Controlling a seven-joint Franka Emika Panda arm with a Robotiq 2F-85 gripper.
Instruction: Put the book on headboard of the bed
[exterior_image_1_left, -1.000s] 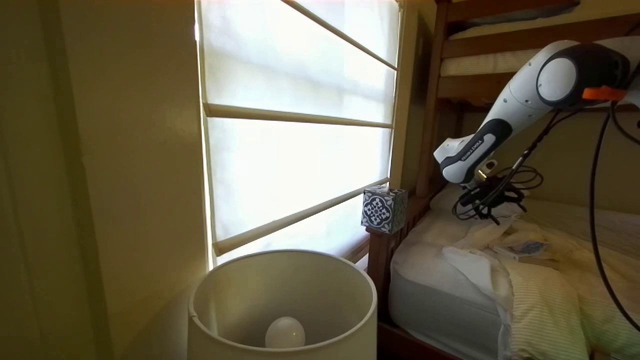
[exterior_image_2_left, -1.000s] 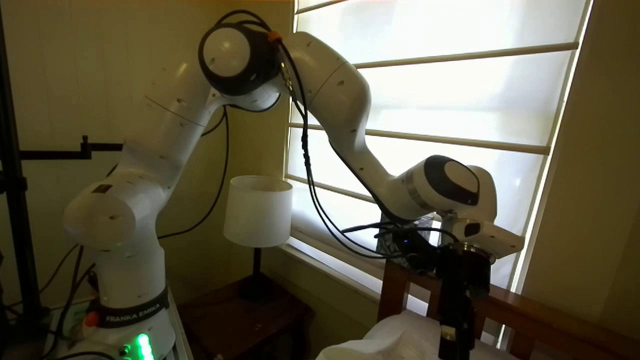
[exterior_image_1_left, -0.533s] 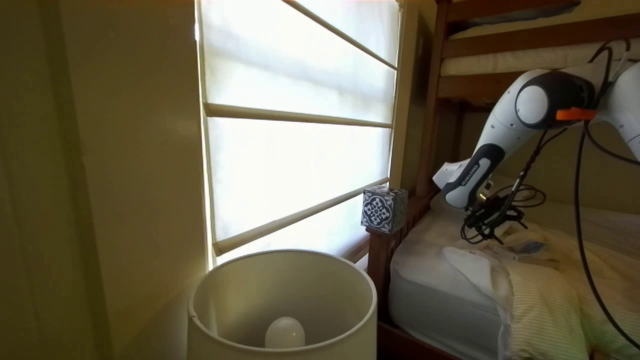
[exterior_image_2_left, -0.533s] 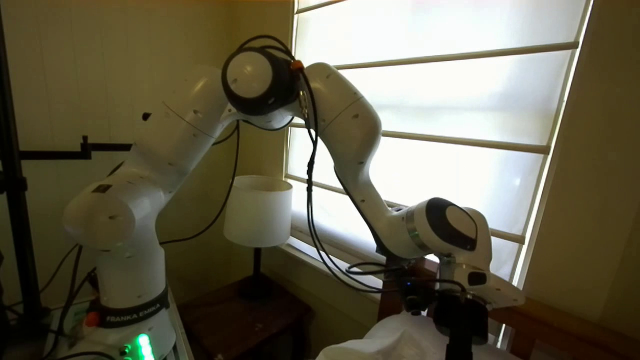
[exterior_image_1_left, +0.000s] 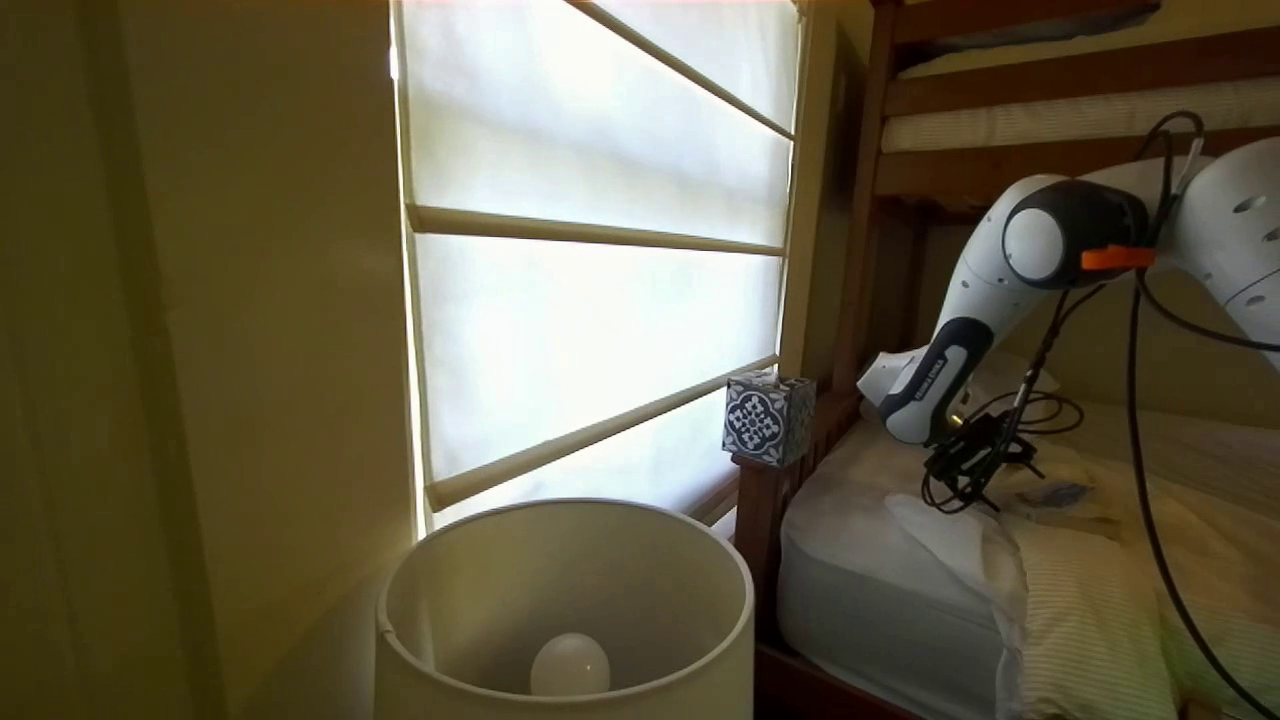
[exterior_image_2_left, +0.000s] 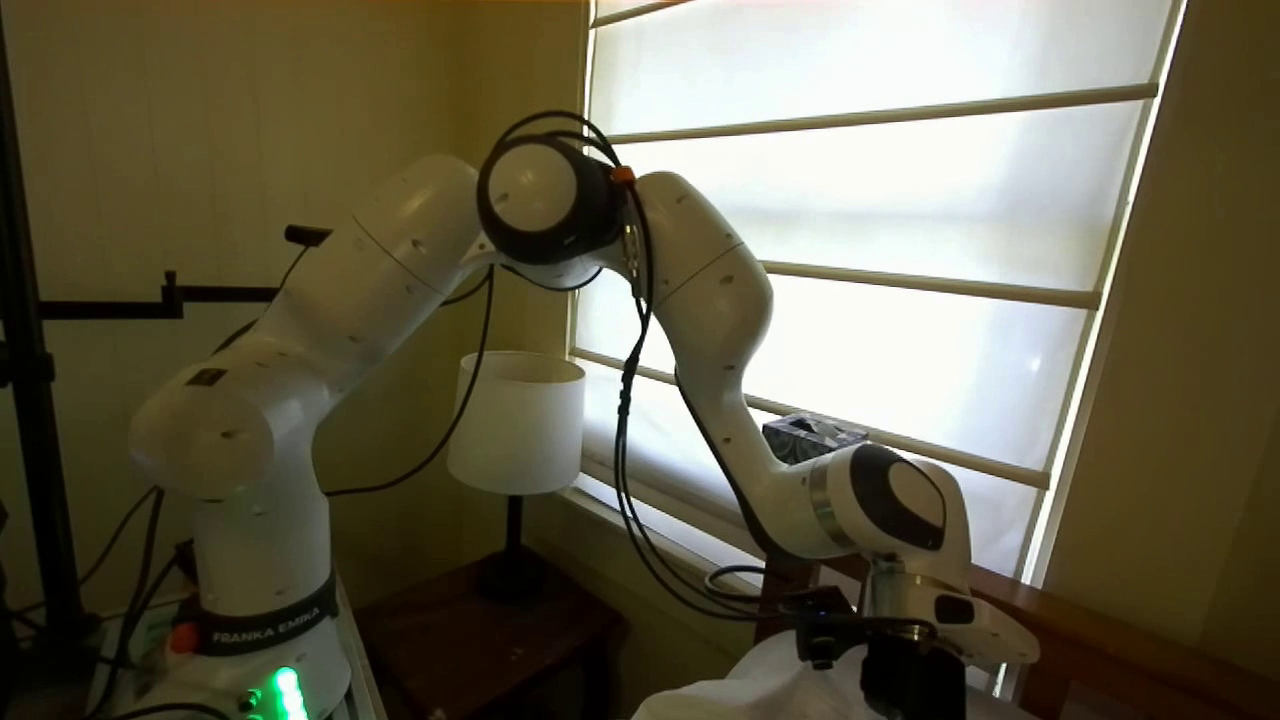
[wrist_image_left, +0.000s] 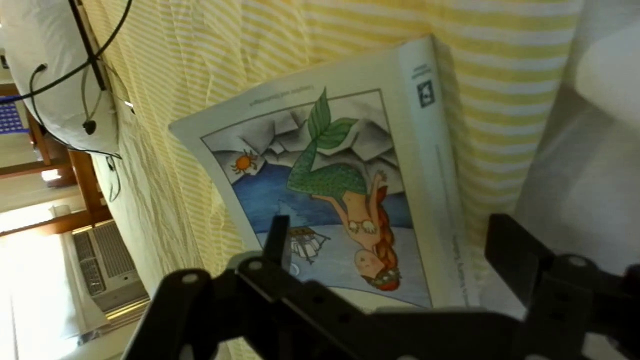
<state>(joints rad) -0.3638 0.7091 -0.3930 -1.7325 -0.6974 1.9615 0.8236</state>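
The book is thin with a whitish cover and a mermaid picture. It lies flat on the yellow-striped bedding, and shows partly in an exterior view. My gripper is open and empty above the book. In the wrist view one finger overlaps the cover and the other is beyond the spine. In an exterior view the gripper hangs just above the bed. In an exterior view the gripper's fingers are cut off at the bottom edge. The headboard is the brown wooden end board by the window.
A blue-and-white patterned box stands on the headboard's corner post, and shows behind the arm in an exterior view. A lamp stands on a wooden side table. The upper bunk rail runs above. Cables hang from the arm.
The arm has lowered steadily, bringing the gripper down closer to the bed and the book. The top of the patterned box has come out from behind the arm in an exterior view. The book has not moved.
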